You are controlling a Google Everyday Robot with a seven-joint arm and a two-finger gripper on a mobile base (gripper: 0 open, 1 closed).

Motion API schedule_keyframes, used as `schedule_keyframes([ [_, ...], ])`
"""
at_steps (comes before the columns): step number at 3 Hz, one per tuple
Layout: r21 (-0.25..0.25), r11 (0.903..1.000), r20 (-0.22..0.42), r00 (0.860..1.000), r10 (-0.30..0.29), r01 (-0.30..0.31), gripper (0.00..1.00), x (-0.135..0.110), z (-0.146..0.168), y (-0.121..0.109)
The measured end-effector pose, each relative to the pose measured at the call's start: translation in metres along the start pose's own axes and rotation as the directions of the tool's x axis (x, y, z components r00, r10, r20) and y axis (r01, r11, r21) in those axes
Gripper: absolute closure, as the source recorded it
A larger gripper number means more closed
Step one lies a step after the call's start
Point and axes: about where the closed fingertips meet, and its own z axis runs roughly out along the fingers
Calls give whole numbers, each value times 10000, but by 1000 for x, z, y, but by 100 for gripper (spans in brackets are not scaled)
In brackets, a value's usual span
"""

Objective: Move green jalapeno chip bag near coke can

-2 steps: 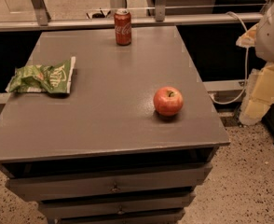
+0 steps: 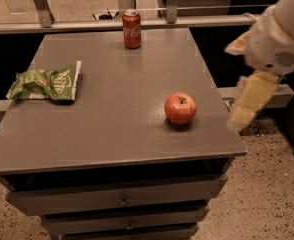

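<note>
The green jalapeno chip bag [image 2: 44, 84] lies flat at the left edge of the grey table [image 2: 117, 129]. The coke can [image 2: 131, 29] stands upright at the table's far edge, near the middle. The bag and can are far apart. My arm comes in from the upper right, and the gripper [image 2: 243, 116] hangs down just off the table's right edge, to the right of the apple and far from the bag. It holds nothing that I can see.
A red apple [image 2: 180, 108] sits on the right part of the table, close to the gripper. The table has drawers [image 2: 122, 202] in front. A rail [image 2: 87, 25] runs behind the table. Speckled floor lies to the right.
The arm and gripper have moved a little to the left, closer to the table's right edge. The bag, can and apple have not moved.
</note>
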Motion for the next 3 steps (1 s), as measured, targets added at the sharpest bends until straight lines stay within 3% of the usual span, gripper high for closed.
schedule_keyframes([
  [1, -288, 9969, 1533, 9859, -673, 726, 0, -64, 44, -15],
  [2, -355, 9925, 3232, 9411, -997, 1173, 0, -144, 73, -30],
  [3, -317, 9935, 3311, 9390, -927, 1093, 0, -153, 78, -34],
])
